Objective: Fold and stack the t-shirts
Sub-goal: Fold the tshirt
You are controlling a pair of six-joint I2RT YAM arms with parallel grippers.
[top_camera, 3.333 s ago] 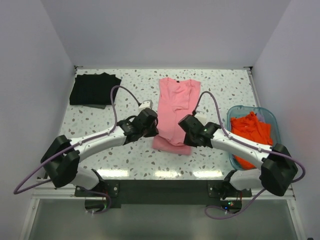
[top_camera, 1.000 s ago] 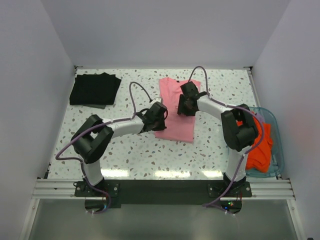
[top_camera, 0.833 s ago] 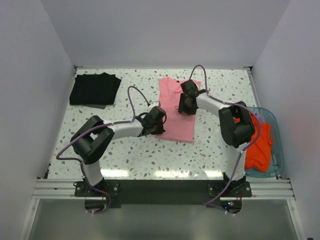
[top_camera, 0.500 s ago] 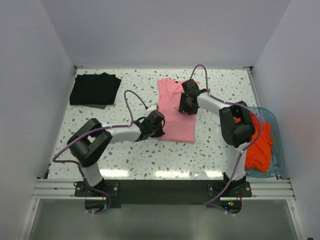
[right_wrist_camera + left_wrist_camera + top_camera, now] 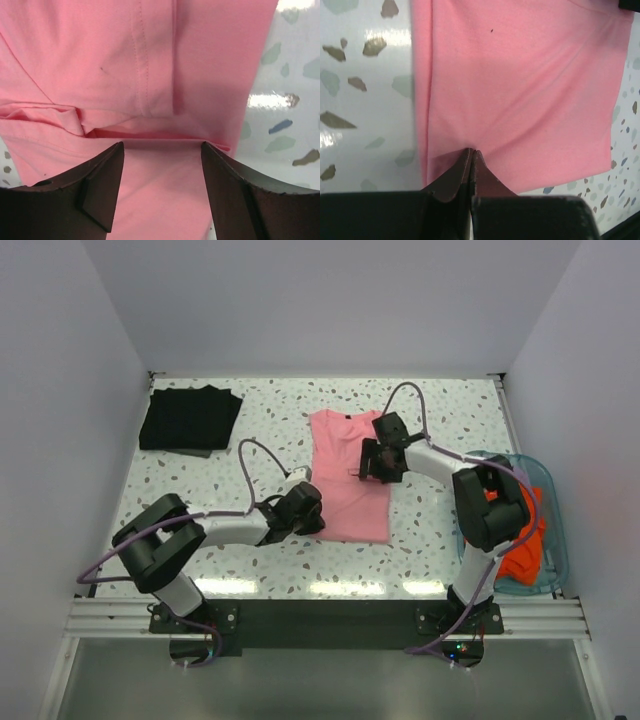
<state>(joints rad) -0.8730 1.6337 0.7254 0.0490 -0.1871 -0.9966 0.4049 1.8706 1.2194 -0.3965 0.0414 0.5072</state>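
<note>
The pink t-shirt (image 5: 345, 480) lies folded into a long strip mid-table, collar at the far end. My left gripper (image 5: 308, 512) is shut, its tips (image 5: 471, 150) resting on the pink cloth (image 5: 520, 90) near the strip's near-left corner; no cloth shows between the fingers. My right gripper (image 5: 372, 462) stands open low over the shirt's right side, its fingers (image 5: 162, 145) both along a cross fold in the pink cloth (image 5: 150, 60), holding nothing. A folded black t-shirt (image 5: 188, 418) lies at the far left. Orange-red t-shirts (image 5: 520, 530) sit heaped in the tub.
The teal see-through tub (image 5: 548, 485) stands at the right edge, partly behind my right arm. The speckled table (image 5: 200, 485) ends at white walls on the far, left and right sides. Purple cables arch above both arms.
The left gripper slid toward the near edge along the shirt's left side. The pink shirt shifted a little nearer. The right gripper moved farther away and its jaws widened.
</note>
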